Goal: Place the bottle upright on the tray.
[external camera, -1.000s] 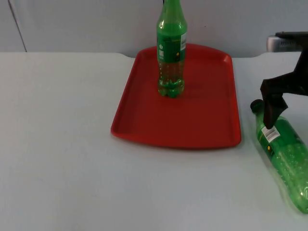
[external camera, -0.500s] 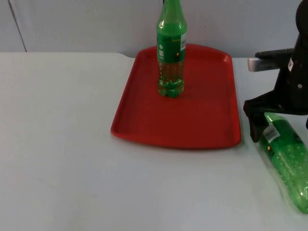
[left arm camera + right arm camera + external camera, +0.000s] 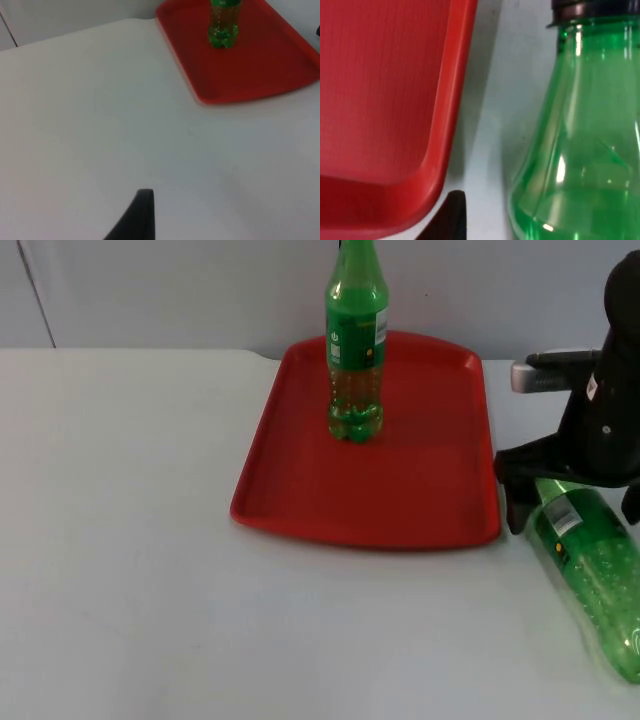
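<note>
The lying bottle (image 3: 590,565) rests on the worktop (image 3: 130,540) at the near right, just beside the red tray (image 3: 400,495). The right hand (image 3: 570,508) is spread over its shoulder. The bottle is probably smooth, light and a little soft; the stiffer shoulder seems best to hold. Farther, an upright bottle (image 3: 356,350) stands on the tray. The left hand (image 3: 137,220) waits; it is open.

The white table top (image 3: 130,540) ends at a grey partition wall (image 3: 180,290). A red tray (image 3: 400,490) lies flat on it toward the far side. Just beside the tray's right edge, a green plastic bottle (image 3: 600,580) lies on its side.
</note>
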Robot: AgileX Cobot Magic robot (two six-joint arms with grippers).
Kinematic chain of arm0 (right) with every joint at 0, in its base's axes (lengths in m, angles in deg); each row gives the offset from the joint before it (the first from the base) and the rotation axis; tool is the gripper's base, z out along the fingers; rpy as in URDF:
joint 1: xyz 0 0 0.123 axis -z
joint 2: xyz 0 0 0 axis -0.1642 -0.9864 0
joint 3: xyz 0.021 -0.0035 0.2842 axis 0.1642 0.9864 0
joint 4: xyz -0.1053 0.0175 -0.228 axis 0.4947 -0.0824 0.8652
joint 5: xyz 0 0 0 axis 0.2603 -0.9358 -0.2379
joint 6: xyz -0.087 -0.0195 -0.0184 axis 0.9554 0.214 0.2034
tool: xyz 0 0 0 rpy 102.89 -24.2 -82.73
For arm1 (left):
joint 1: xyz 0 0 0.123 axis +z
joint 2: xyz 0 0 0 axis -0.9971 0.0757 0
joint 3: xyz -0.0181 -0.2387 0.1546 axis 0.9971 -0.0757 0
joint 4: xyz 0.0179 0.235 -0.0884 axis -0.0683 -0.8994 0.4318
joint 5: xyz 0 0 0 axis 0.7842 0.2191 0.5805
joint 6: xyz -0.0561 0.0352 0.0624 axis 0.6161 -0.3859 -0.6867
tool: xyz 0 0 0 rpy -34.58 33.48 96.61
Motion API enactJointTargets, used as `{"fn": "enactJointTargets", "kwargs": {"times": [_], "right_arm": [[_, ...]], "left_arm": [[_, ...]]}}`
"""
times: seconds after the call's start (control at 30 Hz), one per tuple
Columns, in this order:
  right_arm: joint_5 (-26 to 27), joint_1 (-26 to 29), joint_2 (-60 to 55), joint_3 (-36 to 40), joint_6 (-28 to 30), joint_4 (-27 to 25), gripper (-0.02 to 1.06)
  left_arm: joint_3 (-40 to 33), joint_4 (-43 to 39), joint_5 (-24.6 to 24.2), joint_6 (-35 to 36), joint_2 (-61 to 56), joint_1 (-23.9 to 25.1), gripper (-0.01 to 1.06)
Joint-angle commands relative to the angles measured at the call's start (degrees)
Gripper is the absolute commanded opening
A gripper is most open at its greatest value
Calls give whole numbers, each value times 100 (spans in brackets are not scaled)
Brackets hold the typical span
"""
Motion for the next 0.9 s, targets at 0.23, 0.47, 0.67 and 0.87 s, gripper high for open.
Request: {"fn": "enactJointTargets", "kwargs": {"times": [0.23, 0.47, 0.67, 0.87], "right_arm": [[18, -5, -112, -34, -173, 30, 100], [55, -5, -425, -34, -215, 9, 100], [157, -5, -515, -34, -258, 9, 95], [89, -5, -528, -34, -299, -187, 84]], "left_arm": [[-27, -32, -15, 43, -27, 11, 105], [-27, -32, -15, 43, -27, 11, 105], [-27, -32, -15, 43, -27, 11, 105], [-27, -32, -15, 43, -27, 11, 105]]}}
